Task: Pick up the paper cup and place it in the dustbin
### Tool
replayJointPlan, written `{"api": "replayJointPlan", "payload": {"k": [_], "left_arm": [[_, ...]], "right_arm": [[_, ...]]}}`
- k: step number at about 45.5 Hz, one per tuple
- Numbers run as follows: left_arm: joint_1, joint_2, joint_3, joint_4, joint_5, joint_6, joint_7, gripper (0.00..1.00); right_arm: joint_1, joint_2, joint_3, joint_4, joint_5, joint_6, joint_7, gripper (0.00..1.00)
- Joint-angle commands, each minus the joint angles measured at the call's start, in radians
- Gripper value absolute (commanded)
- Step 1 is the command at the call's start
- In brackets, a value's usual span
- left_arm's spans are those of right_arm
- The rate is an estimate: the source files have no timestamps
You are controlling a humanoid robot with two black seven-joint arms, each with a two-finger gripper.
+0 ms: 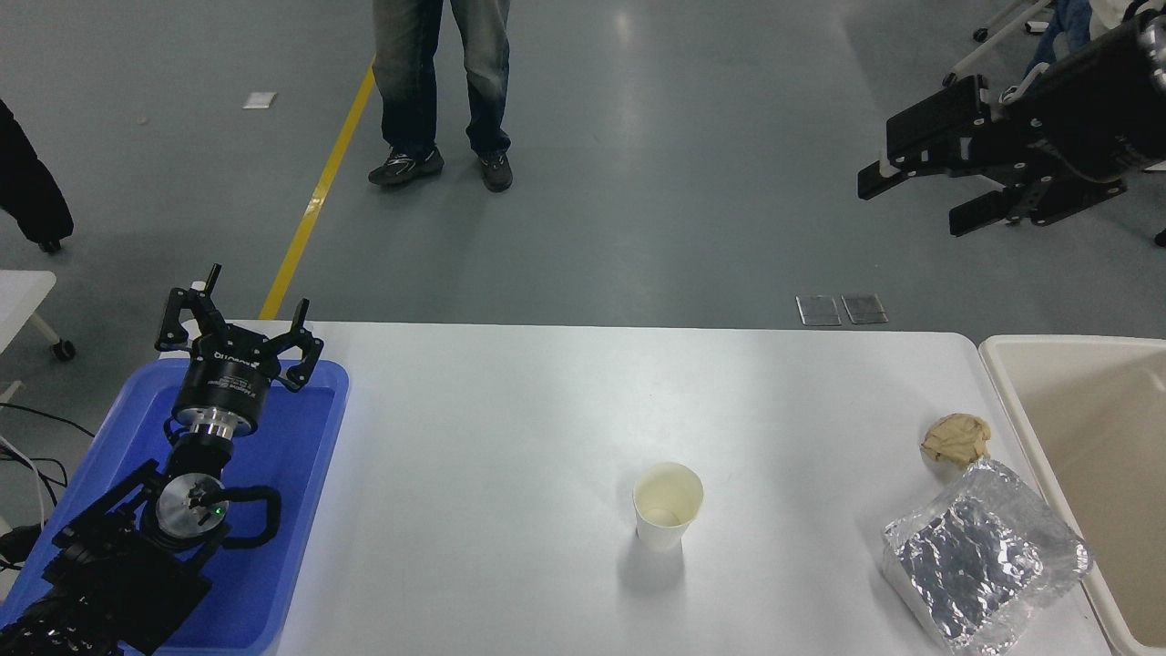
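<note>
The white paper cup (668, 507) stands upright on the white table (510, 428), a little right of centre near the front. The cream-beige dustbin (1089, 428) is at the table's right end, partly cut off by the picture edge. My right gripper (914, 199) is open and empty, high at the upper right, far above and behind the cup and left of the bin's far end. My left gripper (239, 321) is open and empty, parked over the blue tray (301, 437) at the lower left.
A crumpled tan paper ball (956, 440) and a foil-wrapped package (984, 558) lie at the table's right front, between the cup and the bin. A person's legs (441, 91) stand on the floor beyond the table.
</note>
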Motion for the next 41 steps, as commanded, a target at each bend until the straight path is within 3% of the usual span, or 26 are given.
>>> {"api": "replayJointPlan", "payload": {"k": [1,11,22,41], "left_arm": [[0.0,0.0,-0.001,0.0,0.0,0.0,0.0,1.0],[0.0,0.0,-0.001,0.0,0.0,0.0,0.0,1.0],[0.0,0.0,-0.001,0.0,0.0,0.0,0.0,1.0],[0.0,0.0,-0.001,0.0,0.0,0.0,0.0,1.0]], "right_arm": [[-0.014,0.012,0.008,0.022,0.0,0.004,0.0,1.0],[-0.151,0.064,0.061,0.027,0.003,0.004,0.0,1.0],[-0.376,0.172,0.121,0.027,0.003,-0.198,-0.002,1.0],[-0.657,0.307,0.189,-0.053,0.018,-0.381,-0.002,1.0]]}}
